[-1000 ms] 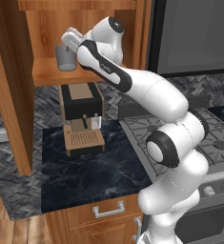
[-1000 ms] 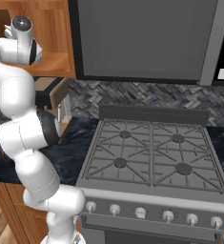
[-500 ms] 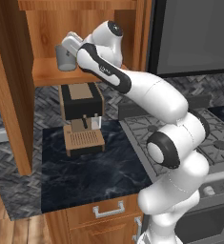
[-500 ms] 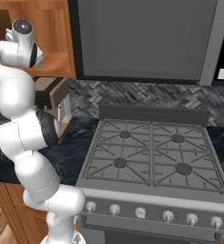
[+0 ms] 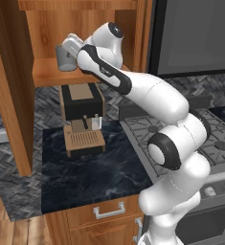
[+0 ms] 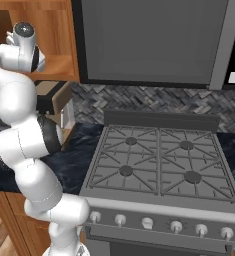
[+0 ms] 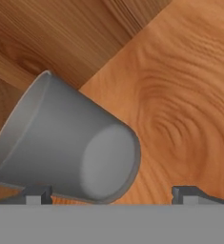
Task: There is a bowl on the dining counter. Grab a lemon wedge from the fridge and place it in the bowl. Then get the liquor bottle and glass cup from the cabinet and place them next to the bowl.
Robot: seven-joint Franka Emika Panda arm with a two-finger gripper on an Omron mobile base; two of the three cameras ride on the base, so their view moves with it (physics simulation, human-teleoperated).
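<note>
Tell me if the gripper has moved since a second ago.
Yes. The gripper has crept left along the cabinet shelf, closing on the glass cup.

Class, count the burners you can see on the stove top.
4 on the grey gas stove: rear left, rear right, front left, front right; none appears hidden.

coffee machine (image 5: pixel 82 119), gas stove (image 6: pixel 159 162), microwave (image 6: pixel 149 40)
</note>
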